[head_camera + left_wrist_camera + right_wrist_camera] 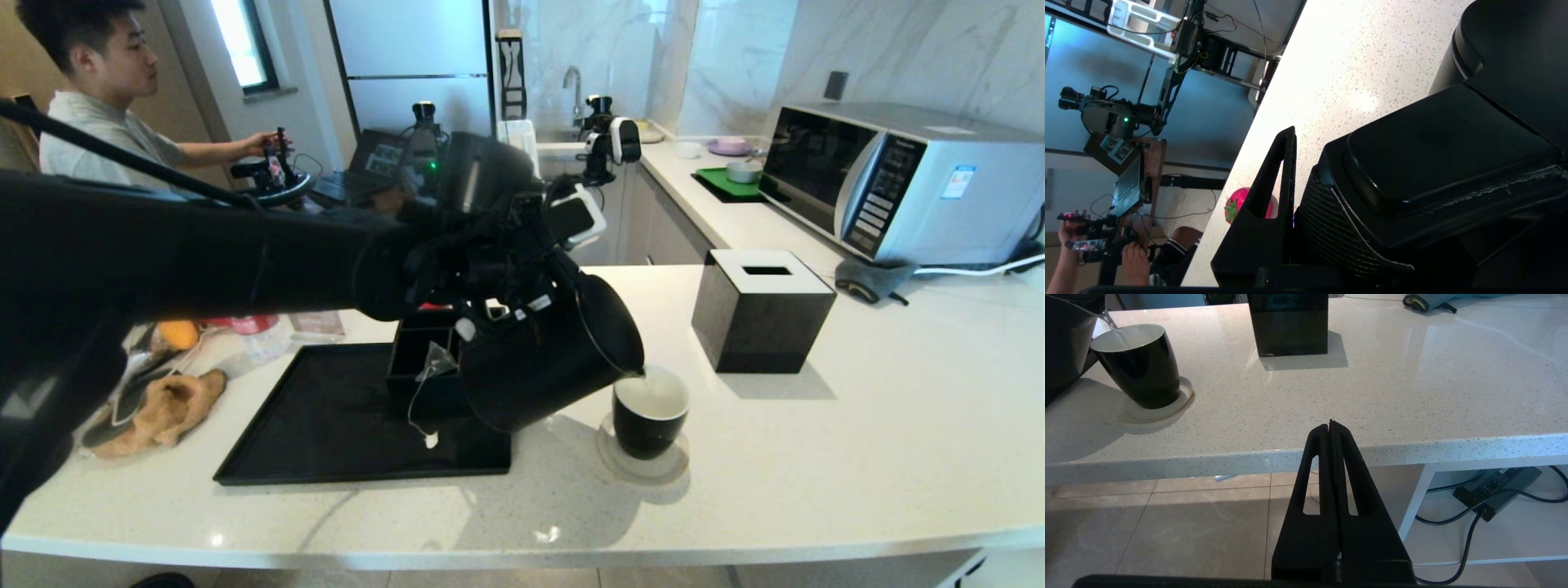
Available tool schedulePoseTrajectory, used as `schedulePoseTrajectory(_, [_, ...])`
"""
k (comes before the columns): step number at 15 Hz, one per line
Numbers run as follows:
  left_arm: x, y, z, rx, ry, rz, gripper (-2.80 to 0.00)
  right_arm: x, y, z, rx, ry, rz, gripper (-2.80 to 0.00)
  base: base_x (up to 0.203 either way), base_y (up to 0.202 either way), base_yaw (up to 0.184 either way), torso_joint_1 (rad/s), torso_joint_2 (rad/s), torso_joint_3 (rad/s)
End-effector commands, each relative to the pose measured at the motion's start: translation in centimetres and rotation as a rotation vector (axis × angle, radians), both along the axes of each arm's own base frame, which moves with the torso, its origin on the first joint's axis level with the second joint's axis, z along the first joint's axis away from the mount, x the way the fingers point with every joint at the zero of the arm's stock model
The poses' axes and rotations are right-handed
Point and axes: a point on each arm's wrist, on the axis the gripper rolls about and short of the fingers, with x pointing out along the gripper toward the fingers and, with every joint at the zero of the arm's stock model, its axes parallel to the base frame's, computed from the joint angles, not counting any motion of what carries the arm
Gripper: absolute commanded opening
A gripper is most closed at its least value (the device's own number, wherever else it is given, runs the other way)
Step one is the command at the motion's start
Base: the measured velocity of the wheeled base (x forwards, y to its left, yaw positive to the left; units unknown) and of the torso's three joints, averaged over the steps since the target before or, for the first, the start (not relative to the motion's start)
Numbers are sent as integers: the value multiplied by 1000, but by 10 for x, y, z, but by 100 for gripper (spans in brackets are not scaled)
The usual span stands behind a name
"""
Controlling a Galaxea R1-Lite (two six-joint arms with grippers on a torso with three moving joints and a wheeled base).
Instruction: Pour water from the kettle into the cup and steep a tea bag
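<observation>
one kettle point(547, 359), one cup point(650, 412), one tea bag point(437, 361), one tray point(326, 425), one tissue box point(762, 309), one microwave point(898, 180)

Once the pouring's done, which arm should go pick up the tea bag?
Probably right: the right gripper is shut, empty and parked off the counter edge, while the left gripper holds the kettle tipped over the cup.

White speckled counter point(816, 457): black tray point(326, 425), coaster point(645, 465) under cup point(651, 412), tissue box point(763, 310), microwave point(898, 180).

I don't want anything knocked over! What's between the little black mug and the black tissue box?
Nothing: in the head view, only bare white speckled counter lies between the small glossy black cup and the black cube tissue box. The right wrist view agrees.
</observation>
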Motion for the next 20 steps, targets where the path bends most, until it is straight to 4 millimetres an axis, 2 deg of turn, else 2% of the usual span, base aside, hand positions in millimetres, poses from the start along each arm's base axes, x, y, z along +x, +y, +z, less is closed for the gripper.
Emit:
schedulePoseTrajectory(1, [0,0,0,4,-2,0,-280,0,0,0,0,0,0,-280,0,0,0,0,0,0])
schedulePoseTrajectory(12, [-1,-4,-1,-8,1,-7,-280,0,0,0,0,0,0,-280,0,0,0,0,0,0])
schedulePoseTrajectory(20, [-4,-5,9,-69,-5,1,-280,0,0,0,0,0,0,-280,0,0,0,0,0,0])
